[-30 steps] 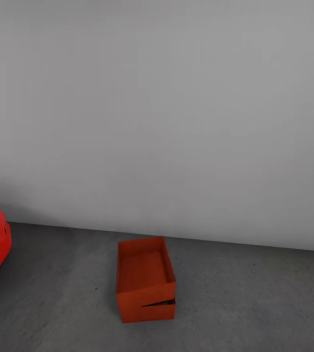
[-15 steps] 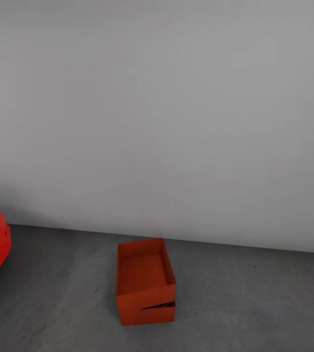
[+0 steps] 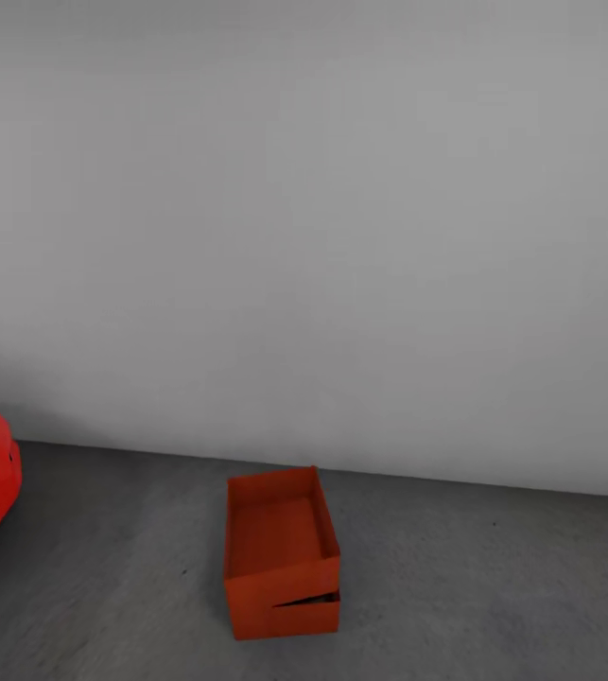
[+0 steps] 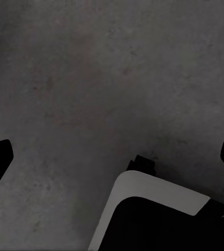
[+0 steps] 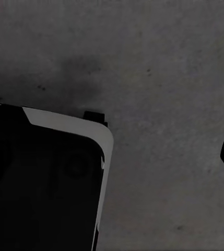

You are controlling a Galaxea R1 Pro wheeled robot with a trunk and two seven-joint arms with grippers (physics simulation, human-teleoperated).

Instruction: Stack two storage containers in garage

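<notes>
Lengthwise toward the wall (image 3: 341,236), stacked storage containers (image 3: 280,553); upper tilted.

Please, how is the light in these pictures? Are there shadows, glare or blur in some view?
Head view: soft even light, no glare; the white wall darkens toward its lower left, and the stacked storage containers look sharp. Left wrist view: dim, grainy grey floor. Right wrist view: a darker smudge, perhaps a shadow, on the floor.

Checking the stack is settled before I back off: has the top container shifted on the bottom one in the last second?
No. The top container sits tilted on the bottom container as before, same wedge gap. Their slight drop in the head view matches the wall-floor edge: camera motion.
</notes>
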